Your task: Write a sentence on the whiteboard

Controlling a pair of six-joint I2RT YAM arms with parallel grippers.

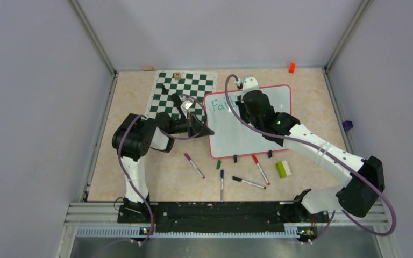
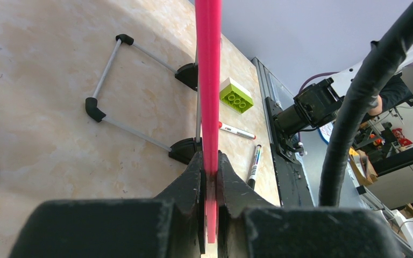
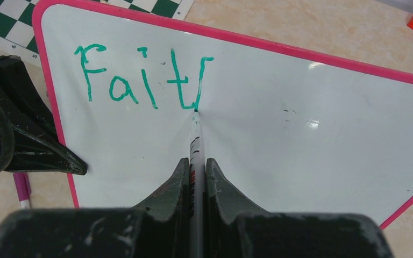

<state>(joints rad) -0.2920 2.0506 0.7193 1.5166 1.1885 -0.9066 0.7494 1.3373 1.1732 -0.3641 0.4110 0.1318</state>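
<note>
The whiteboard (image 1: 236, 134), glossy white with a pink frame, stands tilted on the table's middle. My left gripper (image 1: 208, 130) is shut on its left edge; the left wrist view shows the pink frame (image 2: 208, 80) clamped between the fingers of the left gripper (image 2: 211, 164). The sentence (image 3: 140, 75) reads "Fait" in teal-green, with a fresh upright stroke after it. My right gripper (image 3: 196, 164) is shut on a white marker (image 3: 195, 134) whose tip touches the board at the foot of that stroke. From above, the right gripper (image 1: 241, 103) hovers over the writing (image 1: 218, 105).
A green-and-white chess mat (image 1: 185, 88) lies behind the board's left side. Loose markers lie in front: purple (image 1: 194, 165), blue (image 1: 221, 183), black (image 1: 249, 183), red (image 1: 260, 169). A lime brick (image 1: 284, 169) sits front right, an orange block (image 1: 291, 67) at the back.
</note>
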